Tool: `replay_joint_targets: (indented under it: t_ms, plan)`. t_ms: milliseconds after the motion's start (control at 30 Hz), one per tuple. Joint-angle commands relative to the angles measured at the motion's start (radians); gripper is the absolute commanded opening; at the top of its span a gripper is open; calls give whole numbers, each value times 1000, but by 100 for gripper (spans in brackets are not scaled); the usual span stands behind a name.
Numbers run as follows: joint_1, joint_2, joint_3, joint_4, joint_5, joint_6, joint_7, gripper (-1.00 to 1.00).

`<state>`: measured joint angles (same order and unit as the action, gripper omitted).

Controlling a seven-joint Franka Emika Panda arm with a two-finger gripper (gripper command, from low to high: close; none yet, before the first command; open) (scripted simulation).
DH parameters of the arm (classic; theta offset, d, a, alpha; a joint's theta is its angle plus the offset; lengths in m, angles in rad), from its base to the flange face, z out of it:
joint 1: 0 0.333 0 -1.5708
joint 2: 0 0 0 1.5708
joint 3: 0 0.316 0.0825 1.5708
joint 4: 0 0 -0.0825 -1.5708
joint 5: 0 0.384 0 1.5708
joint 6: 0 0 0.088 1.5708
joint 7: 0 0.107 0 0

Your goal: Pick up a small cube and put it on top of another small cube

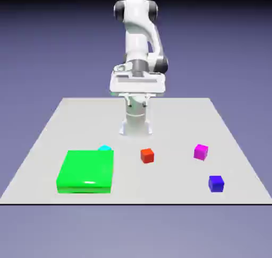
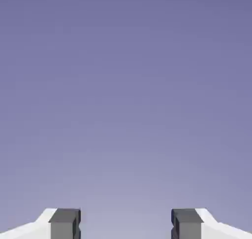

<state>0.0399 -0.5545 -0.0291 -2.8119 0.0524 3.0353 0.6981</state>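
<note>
cyan cube point(image 1: 104, 148) — mostly hidden behind green block point(image 1: 86, 171) | magenta cube point(image 1: 201, 152) — upright, on table

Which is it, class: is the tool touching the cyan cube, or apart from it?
Apart. The hand view shows the tool open with only backdrop between its tips; the exterior view shows the cyan cube behind the green block.

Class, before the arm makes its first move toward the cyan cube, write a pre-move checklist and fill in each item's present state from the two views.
1. Pincer open, nothing between the fingertips: ok.
2. Cyan cube fully visible: not ok; the green block hides most of it in the exterior view.
3. Gap between cyan cube and green block for a fingertip: cannot tell.
4. Magenta cube top bare, standing apart: ok.
5. Red cube and dark blue cube apart from the magenta cube: ok.
6. Hand view shows the target: not ok; only backdrop.
</note>
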Motion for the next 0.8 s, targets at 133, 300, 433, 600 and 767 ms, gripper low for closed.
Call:
replay_joint_targets:
  t_ms: [133, 300, 433, 600, 767]
  plan:
    - [132, 47, -109, -1, 218, -16, -186, 0]
    - [266, 92, -218, -2, 435, -33, -374, 0]
    - [373, 128, -305, -2, 609, -46, -523, 0]
    - [506, 173, -413, -2, 826, -62, -710, 0]
    - [640, 218, -522, -3, 1044, -79, -897, 0]
